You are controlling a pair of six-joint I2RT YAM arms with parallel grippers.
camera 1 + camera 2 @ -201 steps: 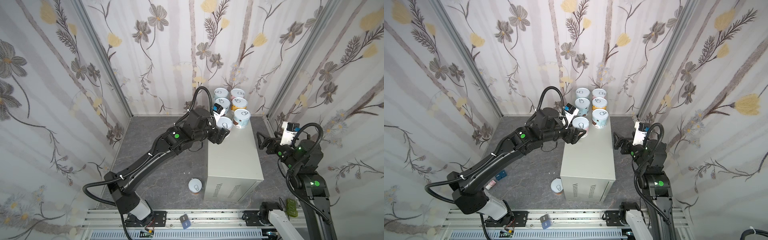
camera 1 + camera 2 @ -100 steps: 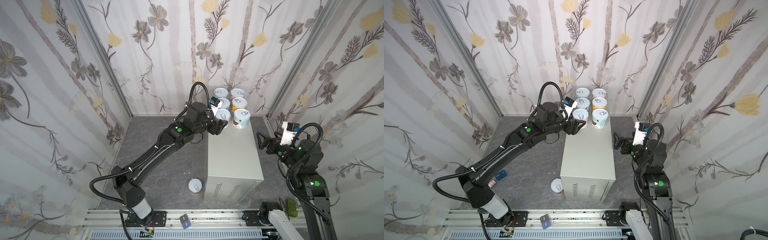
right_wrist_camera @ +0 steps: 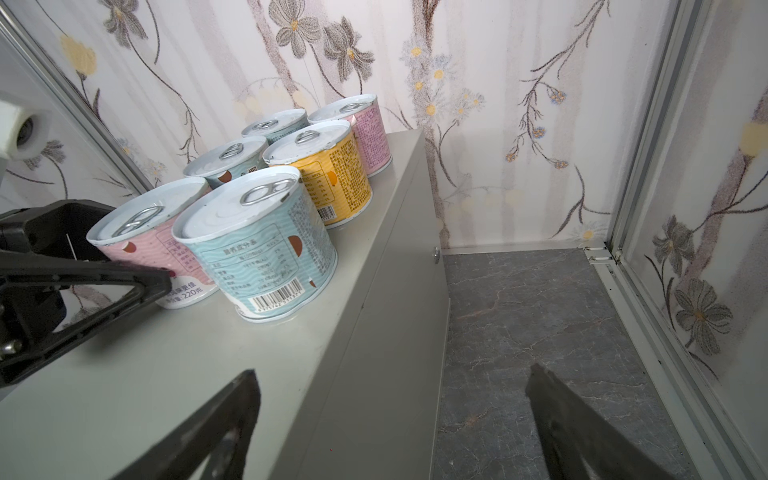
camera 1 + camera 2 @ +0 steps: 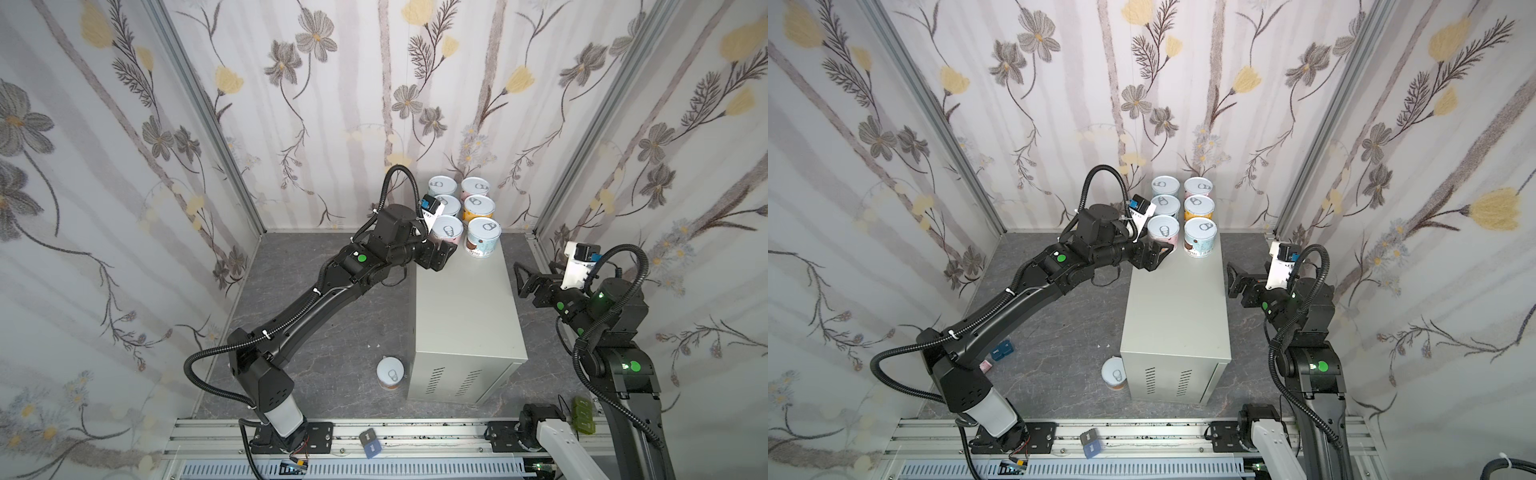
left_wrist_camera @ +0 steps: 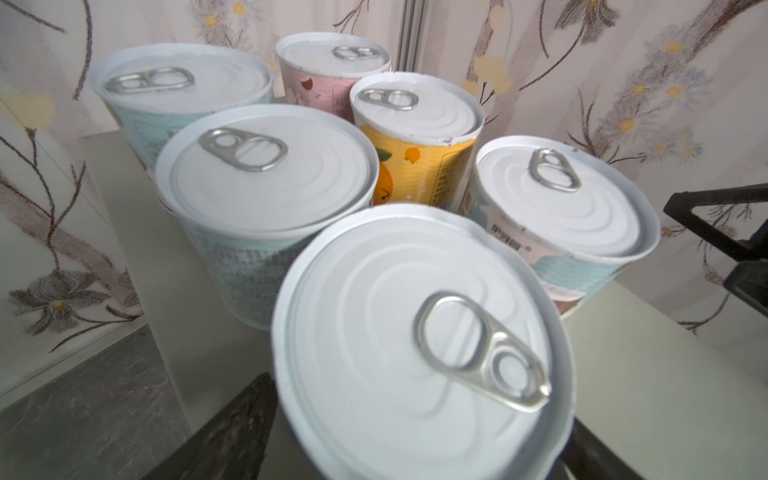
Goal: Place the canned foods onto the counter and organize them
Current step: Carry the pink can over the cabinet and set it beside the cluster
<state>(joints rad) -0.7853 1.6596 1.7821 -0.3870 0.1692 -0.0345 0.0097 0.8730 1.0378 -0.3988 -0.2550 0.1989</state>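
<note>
Six upright cans [image 4: 479, 206] with silver pull-tab lids and pink, orange and light-blue labels, grouped two by three at the far end of the light-grey counter [image 4: 461, 307]; seventh can [image 4: 390, 372] upright on floor [image 4: 345, 353] beside vented end.

1. The tall light-grey metal box counter [image 4: 461, 299] stands right of centre in both top views, on the dark grey marbled floor [image 4: 353, 353].
2. Six short silver-lidded pastel cans [image 4: 478, 206] stand upright on the counter's far end, toward the frame's top, in two close columns of three.
3. A seventh such can [image 4: 390, 372] stands on the floor, just beside the counter's lower left corner.
</note>
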